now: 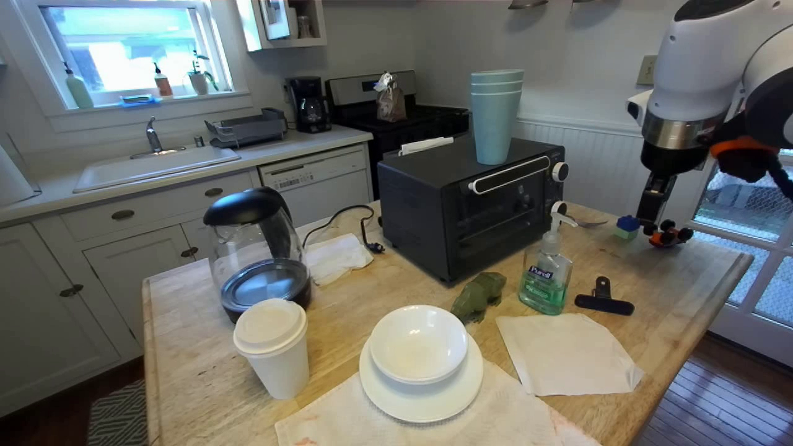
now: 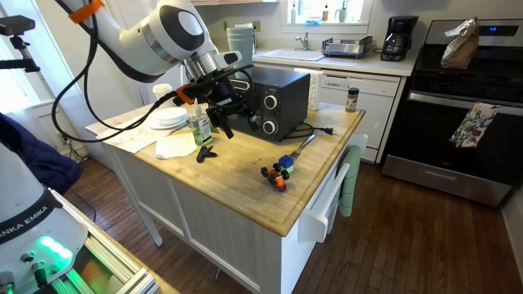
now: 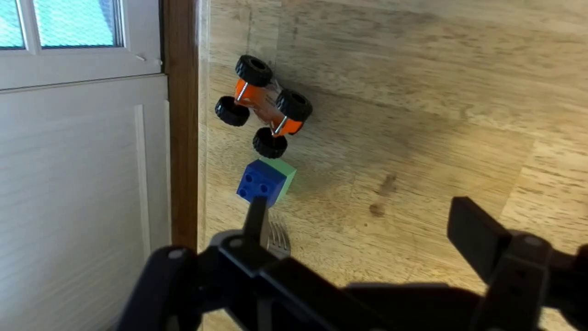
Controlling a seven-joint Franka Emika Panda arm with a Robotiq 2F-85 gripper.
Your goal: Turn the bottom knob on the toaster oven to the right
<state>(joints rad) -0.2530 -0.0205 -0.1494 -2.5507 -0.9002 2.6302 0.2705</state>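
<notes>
- Jaws spread wide, bare tabletop (image 3: 413, 151) visible between them; my gripper (image 3: 363, 225) hangs above it, out in front of the toaster oven (image 1: 458, 210), apart from it.
- In an exterior view I'm edge-on: gap unreadable, and I overlap the toy car (image 1: 668, 235).
- Bottom knob (image 2: 269, 127): on the toaster oven's front, under the top knob (image 2: 270, 102); setting too small to read. In an exterior view the Purell bottle (image 1: 545, 282) covers part of it with its pump.
- Door handle (image 2: 241, 85): mostly behind my gripper in an exterior view.
- Door glass (image 1: 502, 220): dark, toaster oven interior hard to make out.
- Cup stack (image 1: 495, 121): on top of the toaster oven.
- Fork (image 2: 302, 147): near the toaster oven's knob end; wrist view shows only its tine end past me.
- Block stack (image 3: 262, 177): farther from the toaster oven than the fork, beside the toy car; can't tell if touching.
</notes>
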